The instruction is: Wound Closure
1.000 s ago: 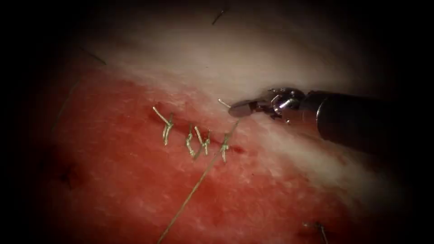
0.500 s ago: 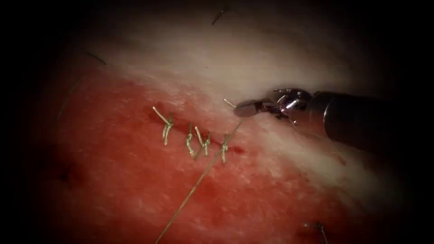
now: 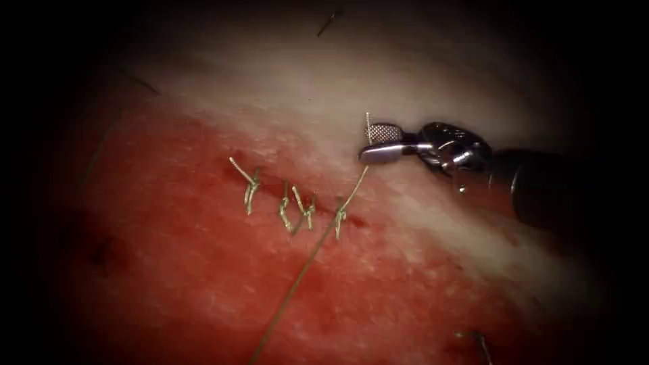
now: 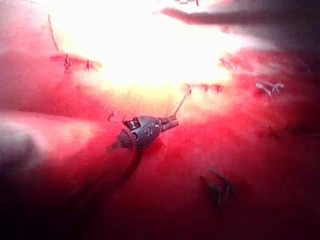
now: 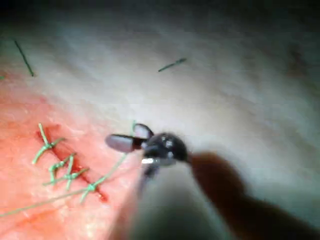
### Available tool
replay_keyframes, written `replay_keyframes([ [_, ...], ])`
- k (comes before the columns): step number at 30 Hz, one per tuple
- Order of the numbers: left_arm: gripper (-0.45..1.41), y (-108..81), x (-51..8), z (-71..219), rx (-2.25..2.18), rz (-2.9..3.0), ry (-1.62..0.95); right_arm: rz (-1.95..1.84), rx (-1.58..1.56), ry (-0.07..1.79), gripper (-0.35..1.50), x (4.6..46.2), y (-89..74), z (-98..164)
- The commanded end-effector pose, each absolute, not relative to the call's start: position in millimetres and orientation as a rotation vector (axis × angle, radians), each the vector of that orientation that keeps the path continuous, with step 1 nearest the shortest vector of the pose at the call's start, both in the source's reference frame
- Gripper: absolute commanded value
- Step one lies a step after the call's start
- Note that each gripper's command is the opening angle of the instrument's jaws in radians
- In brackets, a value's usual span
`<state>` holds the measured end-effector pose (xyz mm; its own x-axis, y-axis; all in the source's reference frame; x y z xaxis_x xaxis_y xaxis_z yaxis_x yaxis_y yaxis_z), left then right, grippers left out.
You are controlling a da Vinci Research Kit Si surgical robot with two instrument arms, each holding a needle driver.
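On the tissue (image 3: pixel 203 284), the cut (image 3: pixel 297 199) carries several knotted stitches (image 3: pixel 249 189). My right tool (image 3: pixel 367 143) hovers on the far side of the cut's right end, jaws open and gripping nothing. From the rightmost knot (image 3: pixel 338 216) a thread tail (image 3: pixel 355 189) rises to those jaws, and a short end stands beside the upper one. The right wrist view shows the same open jaws (image 5: pixel 122 134) with the green thread (image 5: pixel 112 170) running up to them. A long thread (image 3: pixel 291 290) runs straight from that knot down-left. In the left wrist view my left tool (image 4: pixel 175 121) is shut on the thread (image 4: pixel 182 102).
Red fluid covers the tissue's lower half, and a pale band (image 3: pixel 378 81) lies above it. Loose cut ends of thread lie at the far edge (image 3: pixel 329 23), upper left (image 3: pixel 138 82) and lower right (image 3: pixel 476 341).
The right tool's jaws were shut on the thread tail and now stand open. The tool has drawn back to the right and slightly up. The tail has swung right with it.
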<state>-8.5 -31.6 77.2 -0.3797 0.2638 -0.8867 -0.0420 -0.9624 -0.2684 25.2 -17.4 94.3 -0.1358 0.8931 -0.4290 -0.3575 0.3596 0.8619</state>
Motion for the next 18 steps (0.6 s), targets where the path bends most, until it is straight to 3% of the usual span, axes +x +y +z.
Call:
replay_keyframes([
  [1,-0.45,-31.4,-9.3,77.8,-1.638,2.433,-0.292,1.167,0.547,1.317,1.46,25.6,-17.5,94.1],
  [18,-0.45,-17.2,-12.9,85.0,-1.715,2.245,-0.131,0.888,0.346,1.433,1.41,21.2,-22.4,84.2],
])
